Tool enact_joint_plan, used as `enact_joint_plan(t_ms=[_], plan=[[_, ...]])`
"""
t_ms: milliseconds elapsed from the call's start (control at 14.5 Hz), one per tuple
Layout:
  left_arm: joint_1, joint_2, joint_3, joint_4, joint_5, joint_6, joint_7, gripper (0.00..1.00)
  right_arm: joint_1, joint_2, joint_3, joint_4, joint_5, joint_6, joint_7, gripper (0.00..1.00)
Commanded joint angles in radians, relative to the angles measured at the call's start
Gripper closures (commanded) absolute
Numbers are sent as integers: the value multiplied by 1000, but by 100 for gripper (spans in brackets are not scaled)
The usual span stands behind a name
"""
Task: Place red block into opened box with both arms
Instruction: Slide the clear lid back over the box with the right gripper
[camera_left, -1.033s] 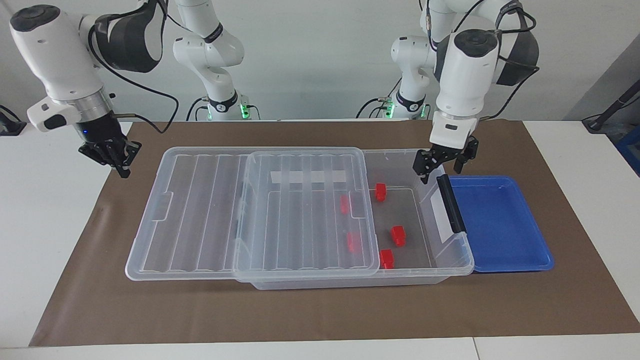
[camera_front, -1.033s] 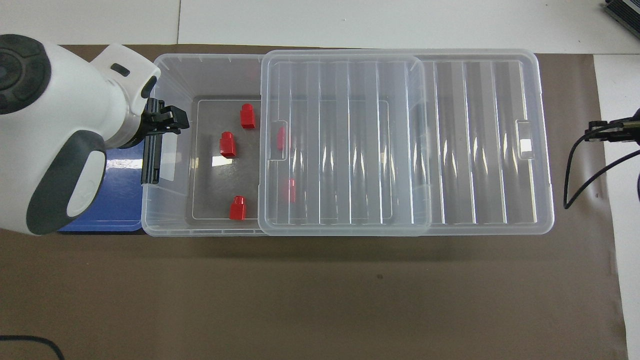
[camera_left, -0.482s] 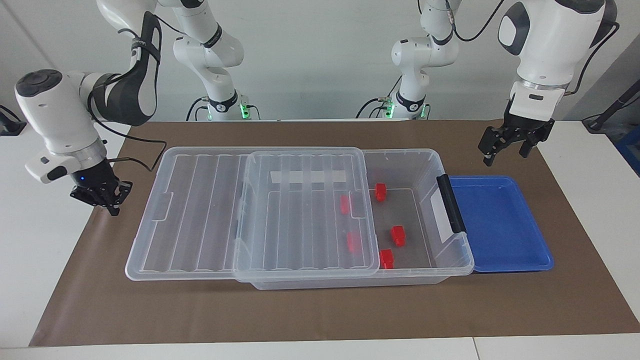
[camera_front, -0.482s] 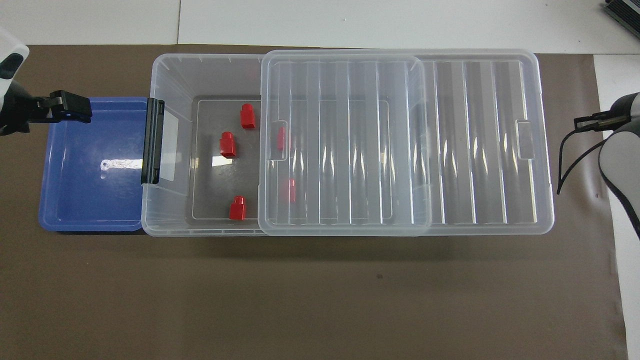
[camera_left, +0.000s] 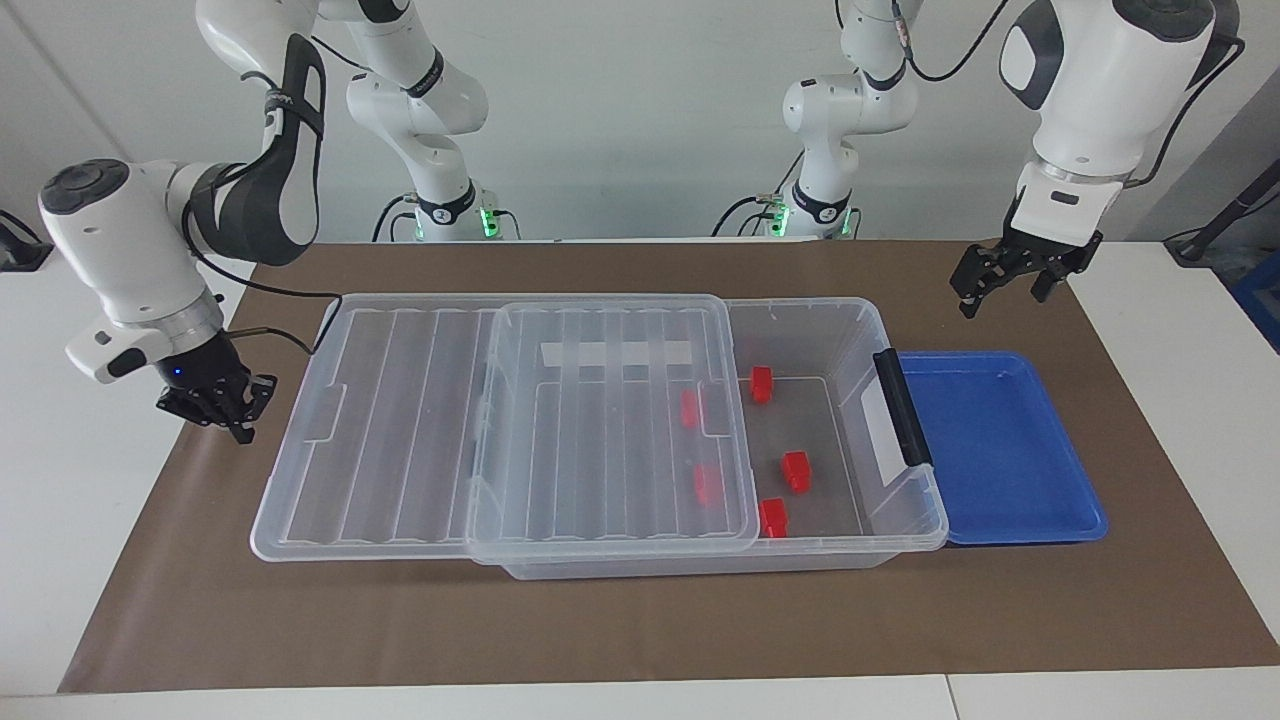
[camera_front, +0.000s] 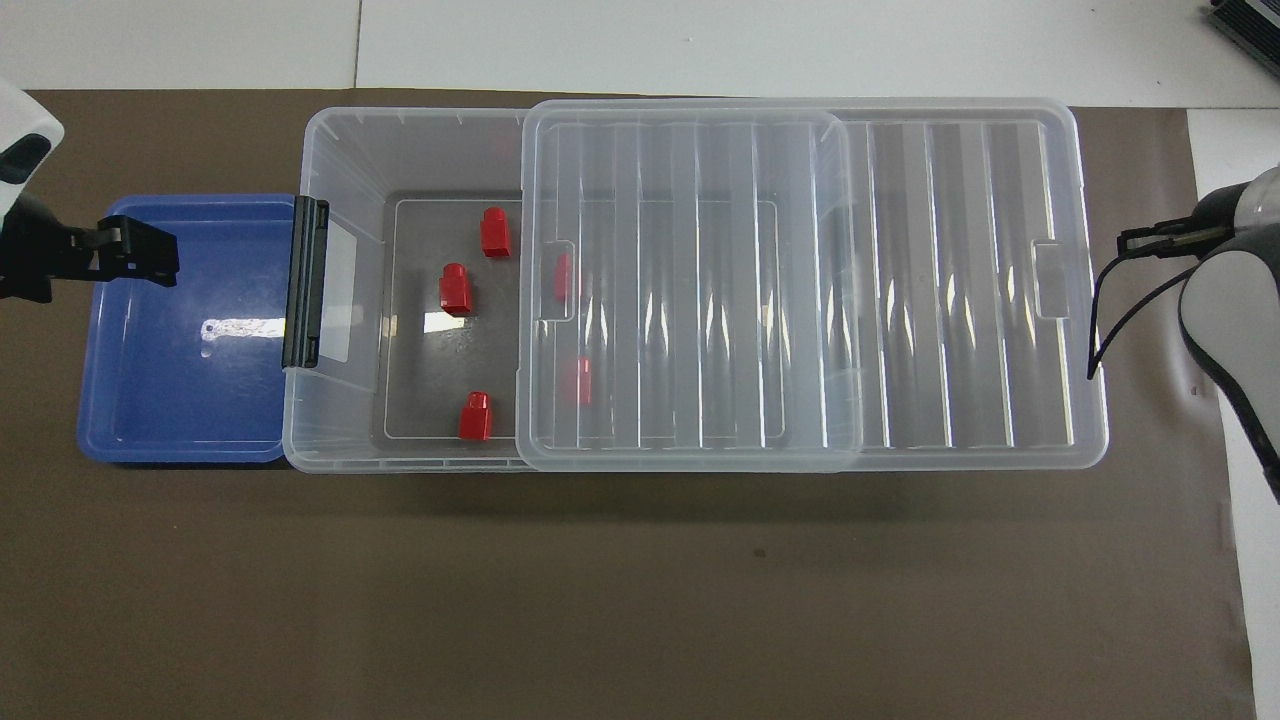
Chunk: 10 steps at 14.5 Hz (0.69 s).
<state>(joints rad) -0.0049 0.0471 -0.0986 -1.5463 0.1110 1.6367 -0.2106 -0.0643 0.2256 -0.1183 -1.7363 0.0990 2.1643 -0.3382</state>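
The clear box (camera_left: 868, 312) (camera_front: 335, 125) lies along the mat, its ribbed lid (camera_left: 600, 430) (camera_front: 700, 300) slid toward the right arm's end so the end with the black handle (camera_left: 903, 408) (camera_front: 305, 283) is uncovered. Three red blocks (camera_left: 797, 471) (camera_front: 455, 290) lie on the bare floor of the box, and two more (camera_left: 708, 484) (camera_front: 580, 381) show through the lid. My left gripper (camera_left: 1002, 300) (camera_front: 150, 252) hangs open and empty over the blue tray's edge. My right gripper (camera_left: 235, 425) is shut and empty, low over the mat beside the lid's overhanging end.
A shallow blue tray (camera_left: 1000, 450) (camera_front: 180, 390) sits against the box's handle end, with nothing in it. A brown mat (camera_left: 640, 620) covers the table under everything. White table shows at both ends.
The left gripper swung from over the box's handle end out to the tray's edge, still open. The right gripper came down beside the lid's end, still shut. The blocks stayed put.
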Motion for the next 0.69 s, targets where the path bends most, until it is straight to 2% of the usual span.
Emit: enact_joint_plan(t_ms=[0,413,620], plan=[[23,-35,3,9,-34,-63,34,0,24,-5,3,-6,53,8,-16,100],[58,-41,3,9,-34,-98,111,0,101,4,2,-6,56,23,-8,100],[59,-50,16,11,-43,-72,160,0,156,4,2,-6,56,26,62,100]])
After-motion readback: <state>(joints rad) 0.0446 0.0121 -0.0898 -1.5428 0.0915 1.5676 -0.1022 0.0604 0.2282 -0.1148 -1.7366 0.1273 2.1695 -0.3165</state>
